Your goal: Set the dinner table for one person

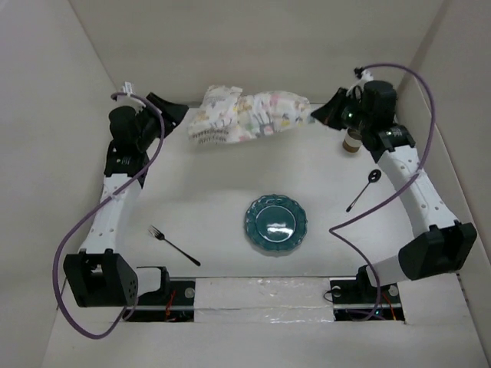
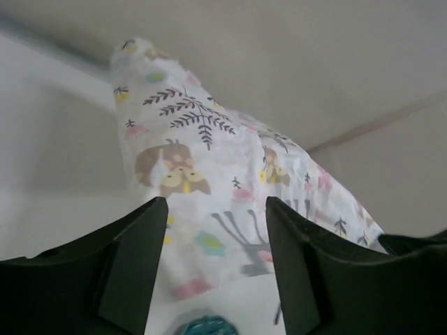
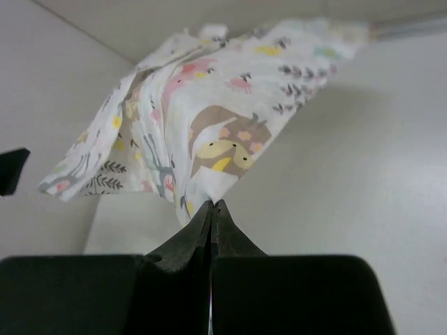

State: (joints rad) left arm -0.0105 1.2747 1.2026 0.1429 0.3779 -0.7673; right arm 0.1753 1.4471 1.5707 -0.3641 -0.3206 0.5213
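The dinner table (image 1: 207,184) is the big white surface. A crumpled animal-and-leaf-print placemat (image 1: 245,115) hangs lifted at the back middle. My right gripper (image 1: 318,115) is shut on its right corner; the right wrist view shows the jaws (image 3: 211,204) pinching the cloth (image 3: 209,105). My left gripper (image 1: 173,111) is open just left of the placemat, and its jaws (image 2: 216,206) stand wide apart in front of the cloth (image 2: 209,153) without holding it. A teal plate (image 1: 276,224) sits near the front middle, and its rim shows in the left wrist view (image 2: 206,326).
A fork (image 1: 174,245) lies front left of the plate. A dark spoon (image 1: 362,190) lies to the plate's right. A small brown-and-white cup (image 1: 352,142) stands under the right arm at the back right. White walls enclose the table.
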